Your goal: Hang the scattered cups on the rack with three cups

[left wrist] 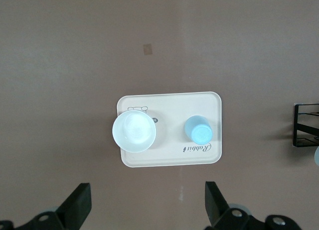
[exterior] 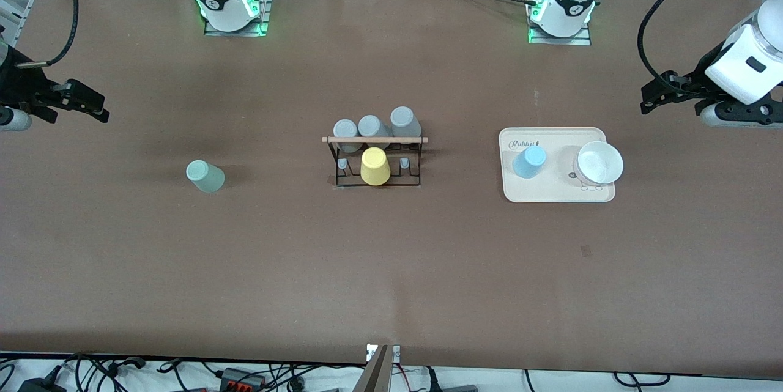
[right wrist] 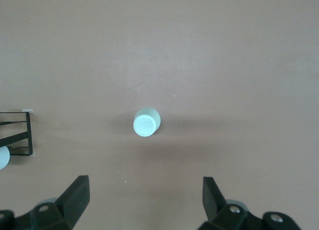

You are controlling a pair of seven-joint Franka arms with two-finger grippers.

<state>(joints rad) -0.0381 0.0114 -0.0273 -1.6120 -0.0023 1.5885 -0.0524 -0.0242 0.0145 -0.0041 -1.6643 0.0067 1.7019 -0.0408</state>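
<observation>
The black wire rack (exterior: 374,173) with a wooden rod (exterior: 374,140) stands mid-table, holding three grey cups (exterior: 371,126) and a yellow cup (exterior: 374,166). The pale mint green cup (exterior: 205,176) stands upside down on the table toward the right arm's end, also in the right wrist view (right wrist: 146,122). The light blue cup (exterior: 529,161) stands upside down on the cream tray (exterior: 556,193), also in the left wrist view (left wrist: 199,129). My left gripper (left wrist: 147,210) is open and empty, high over the table by the tray. My right gripper (right wrist: 144,200) is open and empty, high over the table by the mint cup.
A white bowl (exterior: 598,163) sits on the tray beside the blue cup. The rack's edge shows in the left wrist view (left wrist: 305,133) and in the right wrist view (right wrist: 20,135). Brown table surface lies all round the cups.
</observation>
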